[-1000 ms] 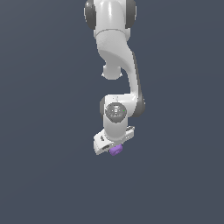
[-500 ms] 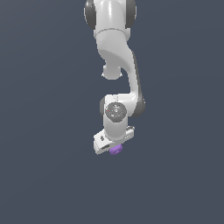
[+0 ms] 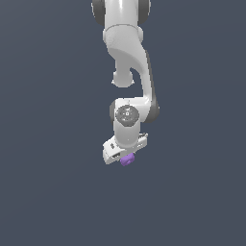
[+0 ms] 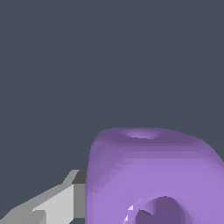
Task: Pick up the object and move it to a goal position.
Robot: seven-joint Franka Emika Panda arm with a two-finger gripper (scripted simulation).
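I have the small purple cube-like block with rounded corners and a round dimple in its face gripped at the lower end of my white jointed arm. My jaws are closed in on it: in the wrist view the block fills the near field, and one pale grey finger lies flat against its side. The other finger is out of that picture, so I read the hold from the one finger touching and from the block sitting tight under my white jaw housing in the exterior view.

The block hangs just below that housing, near the middle of the exterior view and a little below centre. Everything around it is one even dark grey-blue field. I cannot make out where the tabletop lies under me, nor whether the block is clear of it, because there is no shadow or edge to go by.

By my judgement the picking-up part is done and I am in the carrying part. No goal marker shows in either view, so I cannot say which way the goal lies or how near I am to it. The next move calls for a steady carry with my closing force kept firm, since the block is much narrower than my housing and its rounded corners could let it twist or slip.

There are no containers in either view.
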